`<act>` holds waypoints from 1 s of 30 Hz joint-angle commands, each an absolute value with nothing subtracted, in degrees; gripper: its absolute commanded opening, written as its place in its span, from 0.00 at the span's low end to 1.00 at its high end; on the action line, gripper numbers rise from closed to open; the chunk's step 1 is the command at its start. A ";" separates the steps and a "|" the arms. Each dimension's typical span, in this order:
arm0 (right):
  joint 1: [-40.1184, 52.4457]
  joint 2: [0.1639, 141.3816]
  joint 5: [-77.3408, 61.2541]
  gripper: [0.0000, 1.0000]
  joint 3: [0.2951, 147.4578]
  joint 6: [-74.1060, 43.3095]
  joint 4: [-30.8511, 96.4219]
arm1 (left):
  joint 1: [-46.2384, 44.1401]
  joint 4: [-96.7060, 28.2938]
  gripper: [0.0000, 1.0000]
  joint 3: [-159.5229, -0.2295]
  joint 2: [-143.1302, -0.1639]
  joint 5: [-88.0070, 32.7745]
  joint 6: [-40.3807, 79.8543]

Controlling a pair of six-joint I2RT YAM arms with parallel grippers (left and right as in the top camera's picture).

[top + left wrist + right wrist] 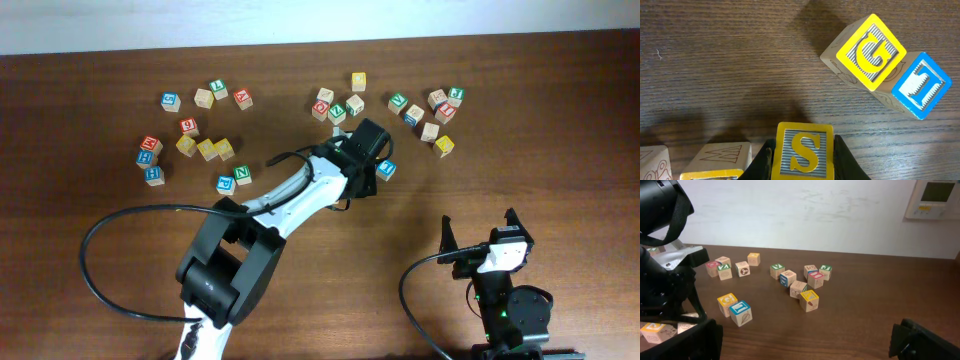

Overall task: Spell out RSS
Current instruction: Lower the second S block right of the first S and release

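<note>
- Gripping a yellow-faced "S" cube [802, 151], the left gripper [803, 167] has its dark fingers [761, 162] pressed against two opposite sides of the cube, whose letter faces the wrist camera.
- Whether that cube rests on the wooden table [560, 130] or hangs just above it, I cannot tell.
- Just beyond it in the left wrist view, a yellow "G" cube [871, 52] touches a blue-faced cube [920, 85], both tilted on the diagonal.
- Two more cubes sit beside the left finger, one yellow-edged [720, 159] and one at the frame's corner [652, 161].
- From overhead, the left arm [290, 195] reaches into the middle of the scattered cubes.
- Several green-faced cubes lie there, such as one [337, 113] near the wrist, but their letters are too small to read, so the "R" cannot be picked out.
- Another yellow cube [444, 146] lies to the right.
- The right gripper [481, 228] sits near the table's front edge, well apart from the cubes, with its jaws spread wide and empty.
</note>
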State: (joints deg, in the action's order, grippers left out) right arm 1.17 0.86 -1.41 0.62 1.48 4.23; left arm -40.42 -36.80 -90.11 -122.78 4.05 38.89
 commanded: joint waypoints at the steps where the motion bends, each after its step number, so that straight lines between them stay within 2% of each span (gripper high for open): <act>1: 1.50 0.73 -1.28 0.99 0.32 1.26 4.51 | -40.84 -36.84 0.16 -88.97 -121.05 5.39 39.83; 10: 1.50 0.73 -1.28 0.98 0.32 1.26 4.49 | -40.88 -37.12 0.19 -88.97 -121.03 -0.10 39.38; 14: 1.50 0.73 -1.28 0.98 0.32 1.26 4.49 | -40.88 -37.12 0.25 -88.97 -121.03 -0.21 39.38; 16: 1.50 0.73 -1.28 0.98 0.32 1.26 4.51 | -40.88 -37.15 0.31 -88.97 -121.03 -0.21 38.92; 18: 1.50 0.73 -1.28 0.98 0.32 1.26 4.51 | -40.88 -37.12 0.32 -88.97 -120.95 -0.16 38.74; 19: 1.50 0.73 -1.28 0.98 0.32 1.26 4.49 | -40.88 -37.10 0.35 -88.97 -120.79 -0.14 38.74; 20: 1.50 0.73 -1.28 0.98 0.32 1.28 4.51 | -40.86 -37.10 0.43 -88.97 -120.57 0.03 38.74; 21: 1.50 0.73 -1.28 0.98 0.32 1.28 4.51 | -40.86 -37.10 0.45 -88.97 -120.36 0.43 38.68; 30: 1.50 0.73 -1.28 0.98 0.32 1.26 4.51 | -40.86 -37.08 0.45 -89.19 -116.79 0.43 37.67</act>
